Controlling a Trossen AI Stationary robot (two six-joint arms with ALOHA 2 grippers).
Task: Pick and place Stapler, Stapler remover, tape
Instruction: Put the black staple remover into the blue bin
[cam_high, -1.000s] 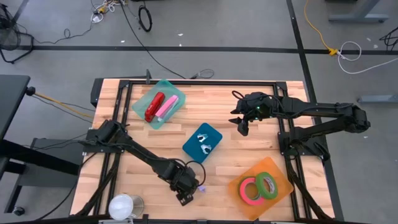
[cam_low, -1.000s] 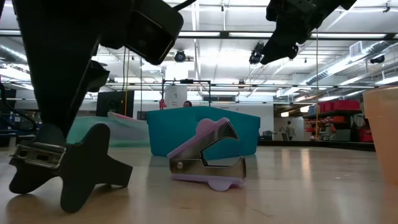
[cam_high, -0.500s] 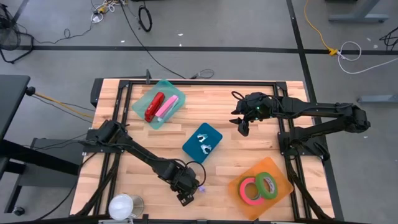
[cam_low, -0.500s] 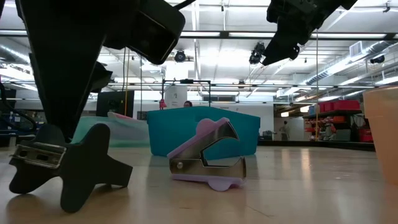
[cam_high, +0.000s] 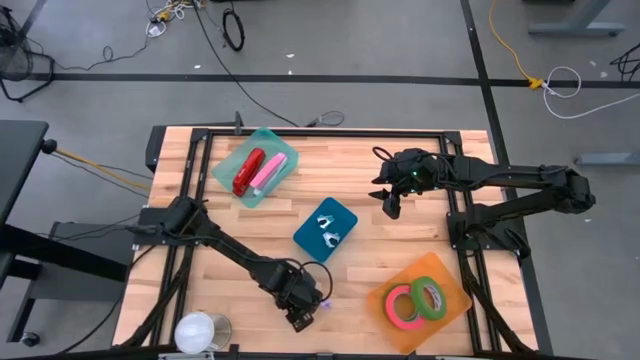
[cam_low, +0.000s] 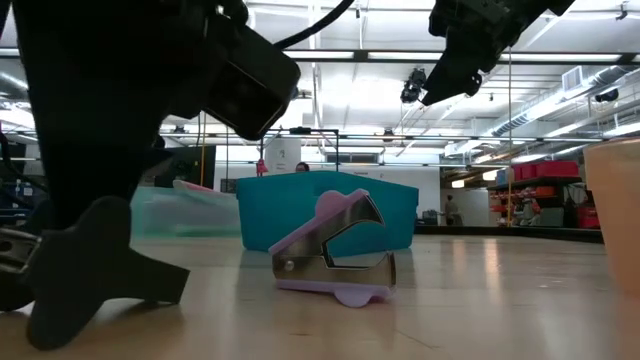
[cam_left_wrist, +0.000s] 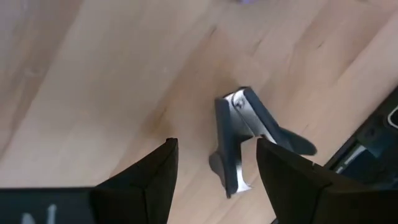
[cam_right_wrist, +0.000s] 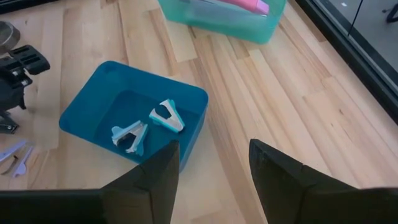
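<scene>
**Staple removers lie loose by the left claw**

Staple removers are split between the table and the blue bin (cam_high: 325, 229). A dark staple remover (cam_left_wrist: 239, 140) lies flat on the wood straight under the left claw (cam_left_wrist: 214, 168), whose fingers stand apart on either side of it without touching it. In the low view this dark remover (cam_low: 85, 265) sits at the foot of that arm. A lilac staple remover (cam_low: 335, 255) rests on the boards just beside the left claw (cam_high: 300, 308), on the side toward the orange tray (cam_high: 452, 296), with its metal jaws tilted up. Past the claw, toward the table's middle, the blue bin holds two pale staple removers (cam_right_wrist: 149, 124). Farther off in the same direction, a teal tray (cam_high: 236, 158) carries a red stapler (cam_high: 247, 171) and a pink stapler (cam_high: 269, 170) side by side. Two tape rolls (cam_high: 415, 300) lie in the orange tray, well to the right of the left claw. A metal cup (cam_high: 198, 331) stands near the table's edge on the claw's other side.

The right claw (cam_high: 388, 196) hangs in the air beyond the blue bin, fingers apart and holding nothing.
</scene>
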